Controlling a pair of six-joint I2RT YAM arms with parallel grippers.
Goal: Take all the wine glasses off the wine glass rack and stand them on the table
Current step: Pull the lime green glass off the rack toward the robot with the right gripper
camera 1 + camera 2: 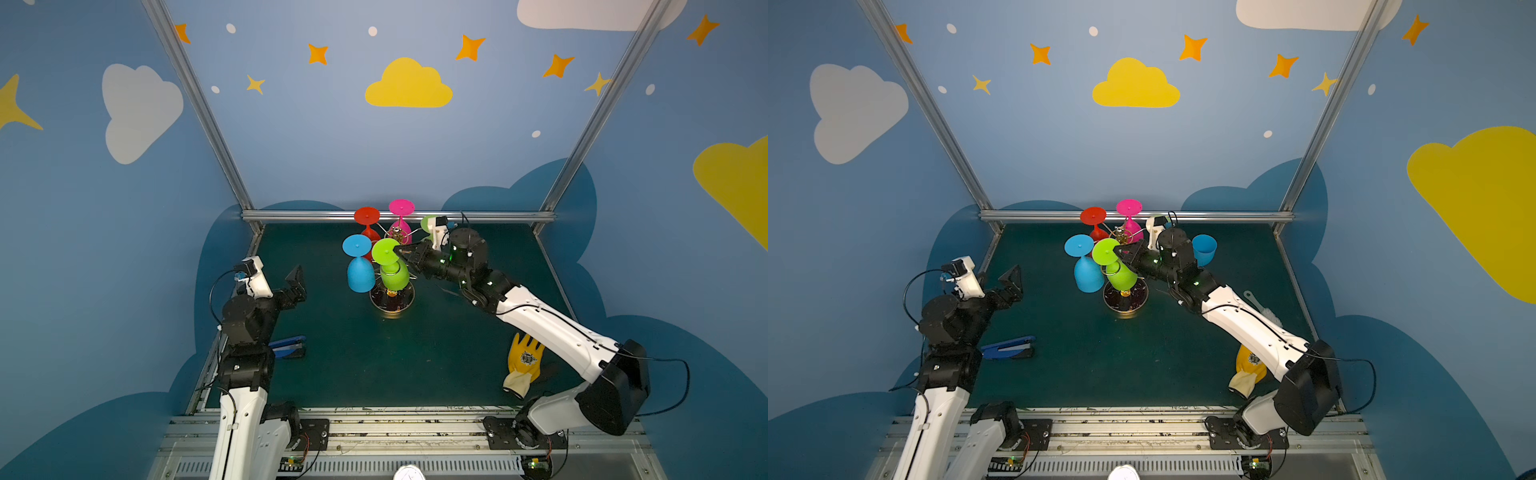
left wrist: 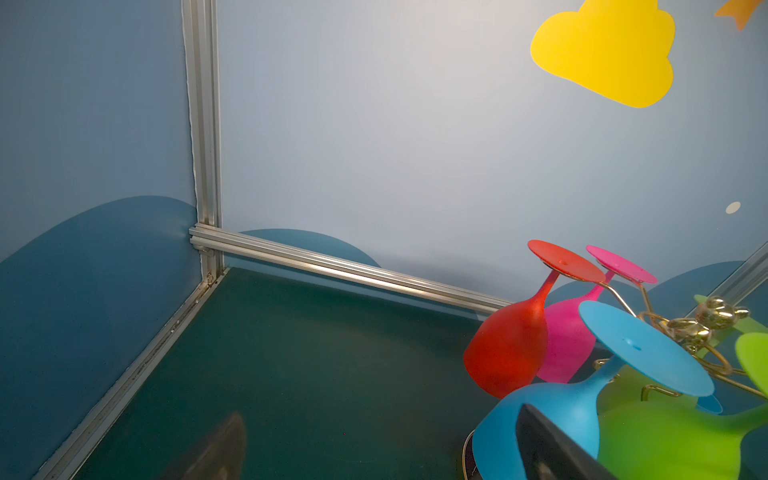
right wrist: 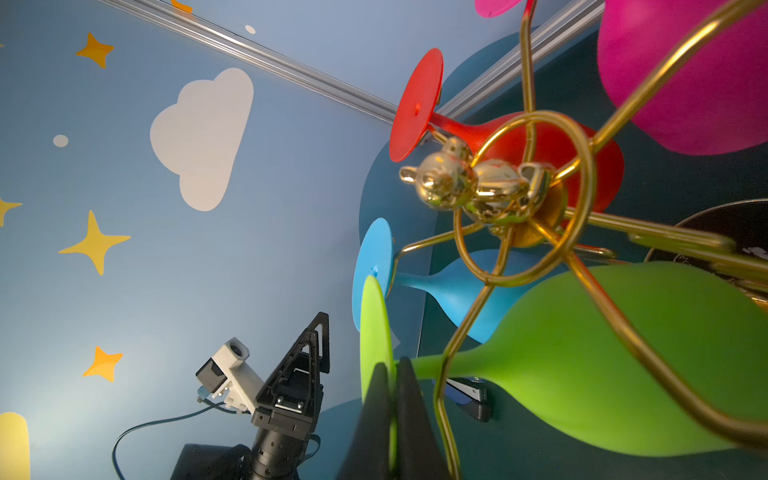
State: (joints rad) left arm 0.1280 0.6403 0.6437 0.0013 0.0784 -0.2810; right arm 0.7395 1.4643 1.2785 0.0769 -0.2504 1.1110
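While the right fingers [image 3: 415, 419] are clamped shut on the edge of the round foot of the green wine glass [image 1: 394, 275], the glass hangs upside down from a near arm of the rack [image 1: 400, 237]. Its stem is caught in the gold wire loop and its bowl is above the rack's dark round base on the tabletop [image 1: 415, 357]. The left fingers [image 1: 296, 277] stand wide open and empty, well apart from the rack. The glass looks like matte plastic or silicone, so it is probably light and not brittle, but the thin foot may bend or slip in an edge pinch. A hold closer to the stem would likely steady it better. The wire rack seems light too, with a blue glass [image 1: 360, 275], a red glass [image 1: 367, 217] and a pink glass [image 1: 401, 208] hanging close by, so the stem should slide out along its slot without dragging the stand.
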